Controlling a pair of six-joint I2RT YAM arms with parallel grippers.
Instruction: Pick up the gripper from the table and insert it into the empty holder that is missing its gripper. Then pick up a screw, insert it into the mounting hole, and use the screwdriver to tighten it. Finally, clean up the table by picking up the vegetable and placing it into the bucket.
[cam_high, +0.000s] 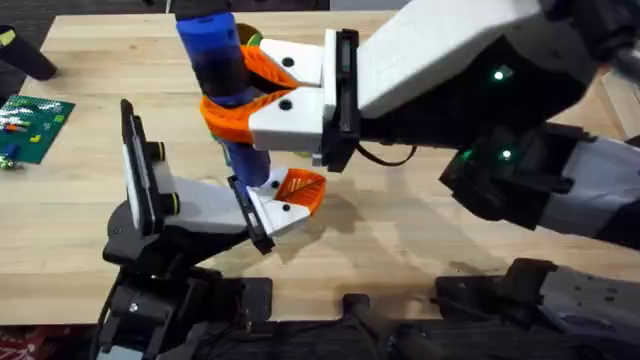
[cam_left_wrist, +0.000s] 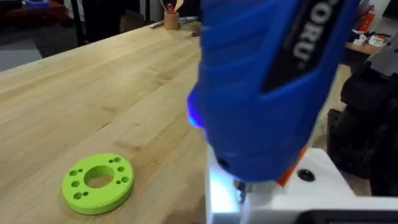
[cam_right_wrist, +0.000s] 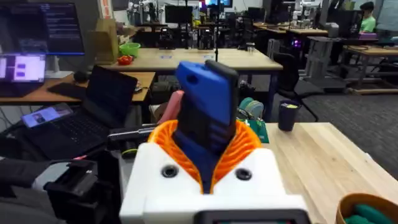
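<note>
My right gripper (cam_high: 235, 95), a large orange claw on a white body, is shut on the blue screwdriver (cam_high: 215, 50), which stands upright. Its handle (cam_right_wrist: 208, 109) rises between the orange fingers (cam_right_wrist: 165, 140). The screwdriver's tip (cam_left_wrist: 238, 186) points down onto the white base block (cam_left_wrist: 273, 199) of the small orange gripper (cam_high: 298, 190). That gripper sits at the end of the holder (cam_high: 200, 208), against its thin black plate (cam_high: 250, 215). I cannot make out the screw under the tip. The vegetable is out of view.
A green ring with holes (cam_left_wrist: 97, 182) lies on the wooden table (cam_left_wrist: 93, 93) beside the work spot. A green board (cam_high: 35, 125) sits at the far left edge. The rim of the brown bucket (cam_right_wrist: 367, 208) shows to one side. The right arm (cam_high: 470, 70) spans the table's middle.
</note>
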